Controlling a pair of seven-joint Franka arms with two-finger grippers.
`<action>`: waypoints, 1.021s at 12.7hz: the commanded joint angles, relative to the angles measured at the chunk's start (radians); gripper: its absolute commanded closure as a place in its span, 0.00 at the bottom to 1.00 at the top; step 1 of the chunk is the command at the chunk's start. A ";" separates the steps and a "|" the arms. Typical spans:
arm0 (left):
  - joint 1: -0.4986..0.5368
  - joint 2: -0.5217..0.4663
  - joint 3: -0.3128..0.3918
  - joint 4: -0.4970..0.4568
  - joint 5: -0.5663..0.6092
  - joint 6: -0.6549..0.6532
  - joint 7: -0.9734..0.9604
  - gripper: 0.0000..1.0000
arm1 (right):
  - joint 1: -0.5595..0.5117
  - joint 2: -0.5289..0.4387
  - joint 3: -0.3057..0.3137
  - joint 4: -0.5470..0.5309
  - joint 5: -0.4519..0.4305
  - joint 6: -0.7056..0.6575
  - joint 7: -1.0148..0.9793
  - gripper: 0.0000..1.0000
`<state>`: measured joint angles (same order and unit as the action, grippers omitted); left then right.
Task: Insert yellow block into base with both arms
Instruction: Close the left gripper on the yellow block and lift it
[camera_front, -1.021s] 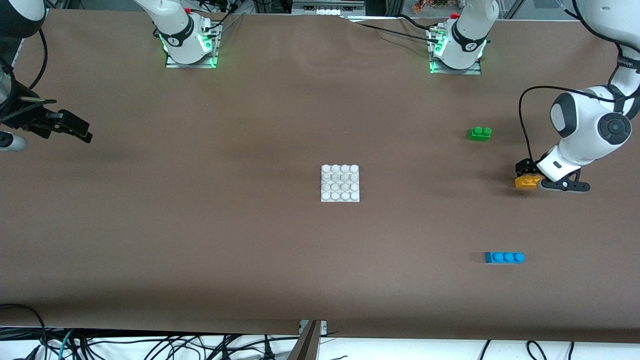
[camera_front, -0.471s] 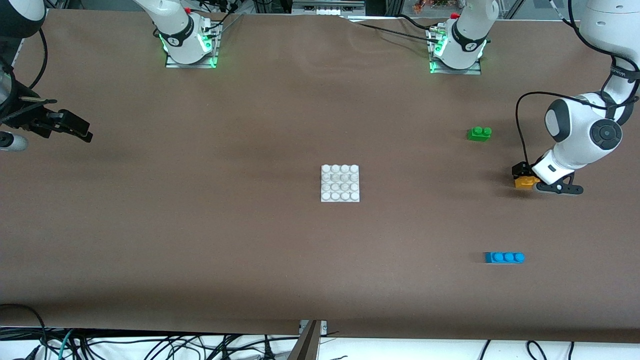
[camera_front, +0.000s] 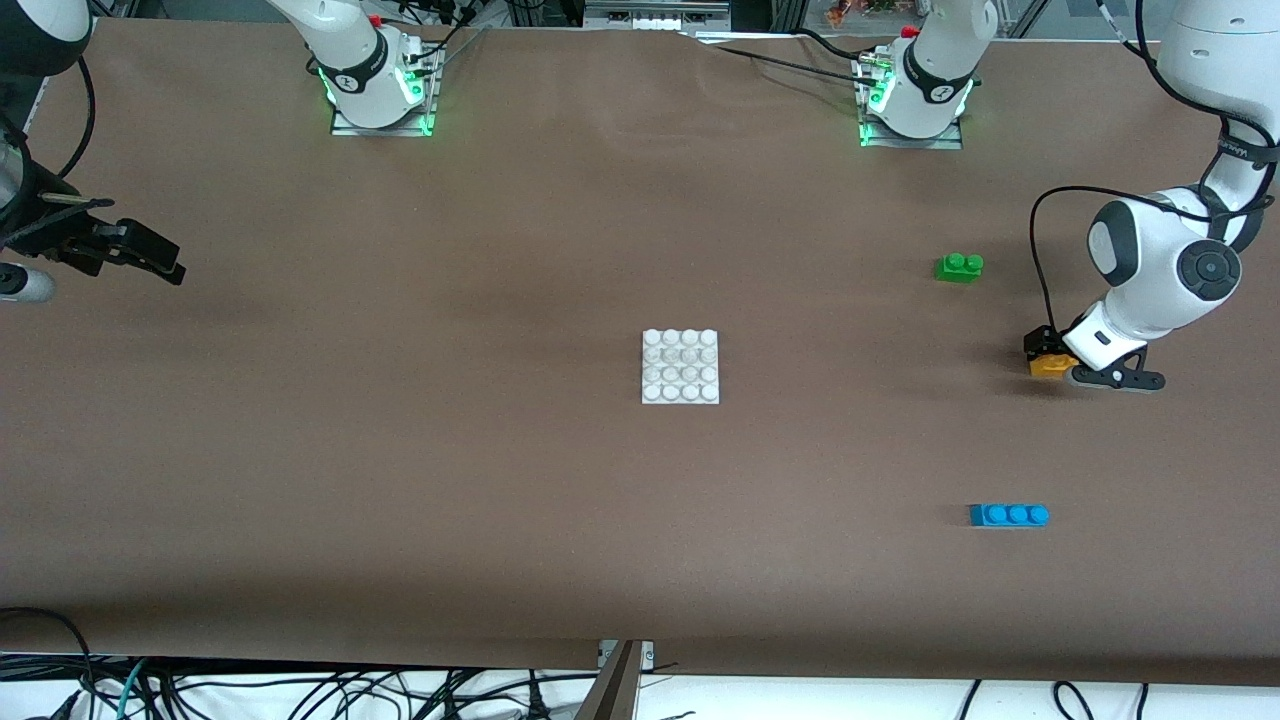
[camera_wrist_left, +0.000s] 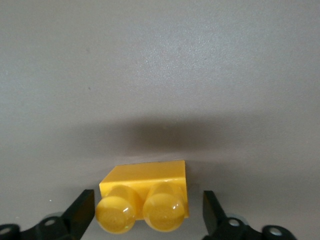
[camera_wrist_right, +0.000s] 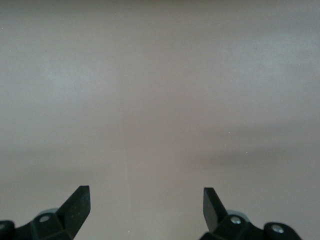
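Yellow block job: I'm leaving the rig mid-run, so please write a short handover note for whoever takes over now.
Left gripper: down at the table, fingers open on either side of the yellow block, one finger touching it, a gap at the other; no grip yet.
Right gripper: open, empty, waiting over its own end of the table.
Base: mid-table, nothing on its studs.
Done: left arm lined up on the block.
Left: close, lift, carry to the base, press in with both arms.

Even overhead light, soft shadows, sharp focus.
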<state>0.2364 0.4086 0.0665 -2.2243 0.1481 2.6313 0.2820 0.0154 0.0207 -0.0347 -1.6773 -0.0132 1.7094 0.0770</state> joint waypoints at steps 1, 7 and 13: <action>0.012 0.006 -0.002 0.014 0.021 0.006 0.016 0.23 | -0.006 -0.012 0.007 -0.010 -0.005 -0.005 -0.010 0.00; 0.018 -0.049 0.004 0.014 0.022 -0.036 0.062 0.74 | -0.006 -0.012 0.007 -0.010 -0.005 -0.005 -0.010 0.00; -0.172 -0.304 -0.016 0.015 0.007 -0.355 -0.102 1.00 | -0.006 -0.012 0.007 -0.010 -0.005 -0.005 -0.010 0.00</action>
<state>0.1395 0.1789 0.0563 -2.1870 0.1481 2.3256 0.2418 0.0154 0.0207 -0.0347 -1.6774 -0.0132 1.7093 0.0770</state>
